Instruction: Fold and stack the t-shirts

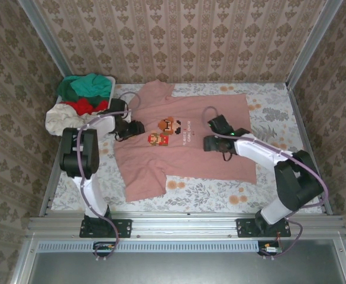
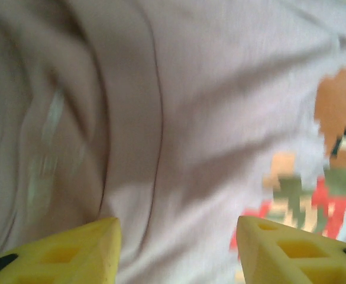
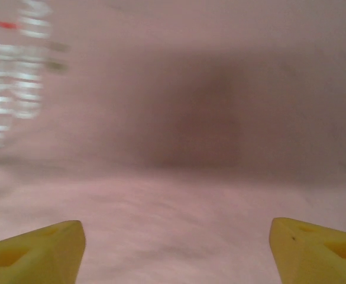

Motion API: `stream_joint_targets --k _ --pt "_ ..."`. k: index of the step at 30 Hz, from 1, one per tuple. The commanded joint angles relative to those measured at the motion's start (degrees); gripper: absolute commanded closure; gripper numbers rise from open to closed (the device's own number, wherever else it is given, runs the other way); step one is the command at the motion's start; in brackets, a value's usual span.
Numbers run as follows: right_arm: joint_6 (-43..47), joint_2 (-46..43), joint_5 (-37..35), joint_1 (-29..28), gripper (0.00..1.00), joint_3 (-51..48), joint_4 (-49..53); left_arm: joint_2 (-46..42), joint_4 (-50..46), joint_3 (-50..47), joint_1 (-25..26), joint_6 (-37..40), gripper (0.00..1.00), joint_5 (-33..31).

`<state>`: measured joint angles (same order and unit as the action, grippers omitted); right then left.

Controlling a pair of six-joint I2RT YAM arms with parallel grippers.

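While the pink t-shirt (image 1: 184, 160) lies flat, left gripper (image 2: 177, 236) and right gripper (image 3: 175, 236) hang released.

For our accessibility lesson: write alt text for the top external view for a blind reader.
A pink tee with a pixel-art print lies spread on a floral table, the left gripper and right gripper over its two sides. A basket of other tees sits at the far left corner.

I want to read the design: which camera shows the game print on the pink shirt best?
The top view: the whole print shows on the pink shirt. The left wrist view catches part of it, blurred, at the right edge. The right wrist view gives blurred white marks, perhaps its text.
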<state>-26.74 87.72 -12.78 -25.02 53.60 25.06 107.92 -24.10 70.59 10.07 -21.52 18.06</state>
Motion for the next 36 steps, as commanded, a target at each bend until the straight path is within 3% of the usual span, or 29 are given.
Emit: stream_joint_targets --k 1,6,10,13,16,20,23,26,32,36 --pt "-10.76 -11.65 -1.21 3.96 0.15 -9.95 6.88 -9.82 -1.08 -6.61 1.33 -2.58 0.39 -5.41" --pt "-13.82 -26.34 6.08 17.43 0.10 -21.63 9.75 -26.19 -1.13 -23.13 5.43 -7.83 0.35 -11.74" --pt "-14.18 -31.40 10.10 22.69 0.05 -26.13 8.20 -38.38 -8.51 -33.67 11.84 -15.99 0.40 -18.15" --pt "-14.76 -30.86 11.83 27.17 0.08 -27.43 6.26 -47.64 -15.08 -39.82 15.67 -23.02 0.42 -19.72" --pt "-15.64 -27.27 18.56 31.94 0.11 -27.91 1.40 -58.48 -22.87 -43.21 21.55 -30.34 0.42 -21.79" --pt "-16.63 -21.94 21.87 34.06 0.17 -27.85 -2.88 -69.70 -31.29 -45.89 28.54 -39.64 0.46 -24.21" --pt "-17.52 -20.72 21.98 34.77 0.21 -29.01 -5.98 -72.20 -33.53 -47.60 32.76 -44.10 0.46 -25.22" --pt "-17.91 -19.88 23.78 34.86 0.29 -29.43 -7.24 -71.15 -29.56 -49.12 35.57 -45.17 0.47 -24.47" --pt "-17.50 -24.14 24.33 34.62 0.35 -29.83 -3.35 -61.14 -18.65 -48.91 36.66 -42.64 0.47 -20.87" --pt "-15.62 -26.93 23.85 33.23 0.36 -29.37 3.34 -59.31 -15.49 -48.78 36.76 -41.37 0.57 -19.83"
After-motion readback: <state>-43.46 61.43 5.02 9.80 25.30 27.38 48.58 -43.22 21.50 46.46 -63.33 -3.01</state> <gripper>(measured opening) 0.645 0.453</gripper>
